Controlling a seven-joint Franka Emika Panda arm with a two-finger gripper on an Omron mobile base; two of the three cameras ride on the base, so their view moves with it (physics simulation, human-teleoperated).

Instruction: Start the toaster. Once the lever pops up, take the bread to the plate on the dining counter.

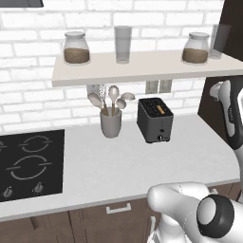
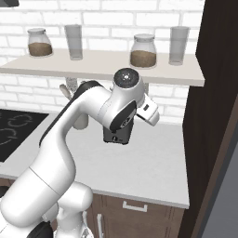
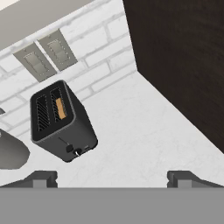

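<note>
A: How are the fingers sitting?

B: The two small dark tips are showing at the bottom of the hand view, spread wide with nothing between them. They are hovering well above the white table, not touching anything.

A: And the target?

B: The small boxy dark grey toaster with the black top is sitting at centre left of the hand view, tilted by the camera's roll. In the left base view it is standing right of centre, against the white brick wall under the pale shelf, just right of the grey utensil cup.

A: The slice?

B: A tan-golden bread slice is peeking from one of the two slots, only its top edge showing. A small round knob is sitting low on the front face, with a thin lever track above it.

A: So what does the step ask for?

B: I judge the arm is waiting for the pressed lever to pop up. It should be holding still, clear of the toaster, until the lever pops up, then taking the bread straight up, not sideways, so the light box is not sliding or tipping.
</note>
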